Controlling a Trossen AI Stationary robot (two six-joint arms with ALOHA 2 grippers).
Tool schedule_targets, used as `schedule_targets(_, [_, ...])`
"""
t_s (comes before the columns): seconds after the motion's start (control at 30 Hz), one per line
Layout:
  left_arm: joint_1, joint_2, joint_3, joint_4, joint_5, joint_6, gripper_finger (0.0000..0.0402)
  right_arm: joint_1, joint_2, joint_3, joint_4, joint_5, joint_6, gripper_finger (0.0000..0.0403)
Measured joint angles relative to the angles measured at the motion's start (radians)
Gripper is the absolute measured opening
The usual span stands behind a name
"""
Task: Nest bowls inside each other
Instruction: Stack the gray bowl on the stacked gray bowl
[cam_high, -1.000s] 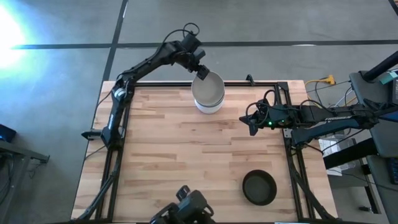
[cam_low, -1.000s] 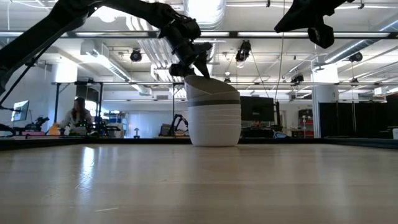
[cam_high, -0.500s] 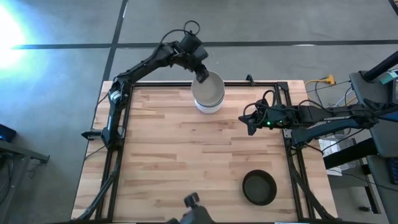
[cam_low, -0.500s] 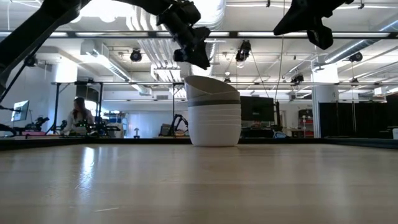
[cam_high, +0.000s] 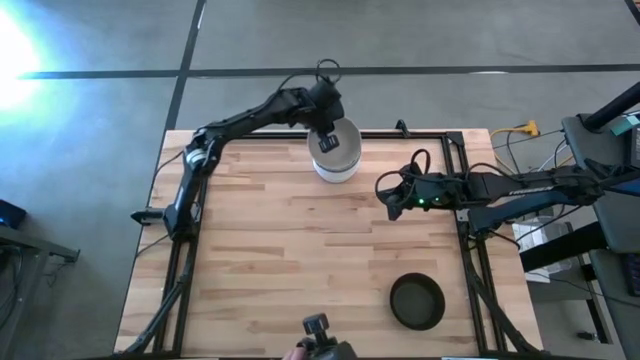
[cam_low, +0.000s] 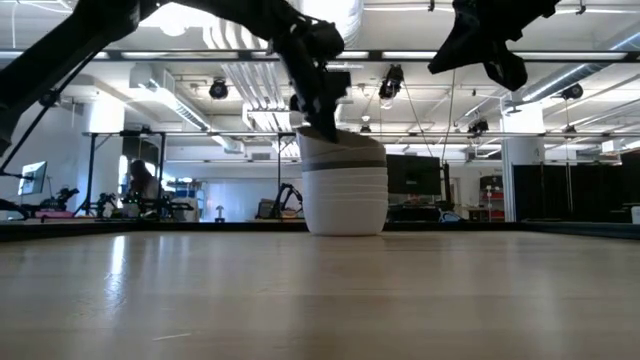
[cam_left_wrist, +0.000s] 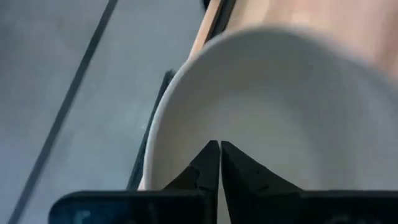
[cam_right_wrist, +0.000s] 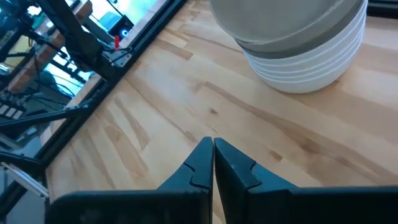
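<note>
A stack of nested bowls (cam_high: 335, 165), white below with grey ones on top, stands on its base at the table's far edge (cam_low: 345, 195). My left gripper (cam_high: 326, 138) is shut and reaches down into the pale top bowl (cam_left_wrist: 280, 93). A single black bowl (cam_high: 417, 302) sits on the table near the front right corner. My right gripper (cam_high: 385, 200) is shut and empty, hanging high above the table (cam_low: 505, 70) to the right of the stack (cam_right_wrist: 298, 43). My left gripper holds its shut fingertips (cam_left_wrist: 219, 152) over the middle of the top bowl (cam_left_wrist: 205, 118), away from the rim. The fingers come from above, slanting down. The bowl rests nested in the stack.
Black frame rails (cam_high: 455, 140) run around the wooden table. Bare wood (cam_high: 270, 260) spreads over the left and middle. A dark camera mount (cam_high: 318, 335) shows at the front edge. A person (cam_low: 140, 185) is in the room beyond the table.
My left gripper has shut and moved from beside the stack's far-left rim toward the table's front and down into the top bowl. My right gripper has drifted slightly toward the table's left.
</note>
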Motion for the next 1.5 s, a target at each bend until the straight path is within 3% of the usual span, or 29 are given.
schedule_targets(0.27, [-0.001,0.071,-0.003,-0.002,-0.043,-0.005,0.0000,0.000,-0.006,0.000,0.021,-0.004,0.022,0.0009])
schedule_targets(0.53, [-0.007,0.037,0.055,0.015,-0.030,-0.036,0.0000,0.000,-0.006,0.014,0.019,-0.015,0.019,0.0009])
schedule_targets(0.6, [-0.007,0.020,0.067,0.024,0.050,-0.043,0.0000,0.000,-0.005,0.014,0.018,-0.016,0.017,0.0009])
schedule_targets(0.77, [-0.008,0.008,0.068,0.130,0.444,-0.164,0.0000,0.000,-0.010,0.014,0.018,-0.016,0.008,0.0009])
schedule_targets(0.87, [-0.010,0.020,0.067,0.194,0.561,-0.221,0.0000,0.000,-0.026,0.014,0.018,-0.016,0.003,0.0009])
schedule_targets(1.5, [-0.035,0.118,-0.006,0.287,0.565,-0.340,0.0000,0.000,-0.124,0.014,0.017,0.001,-0.008,0.0009])
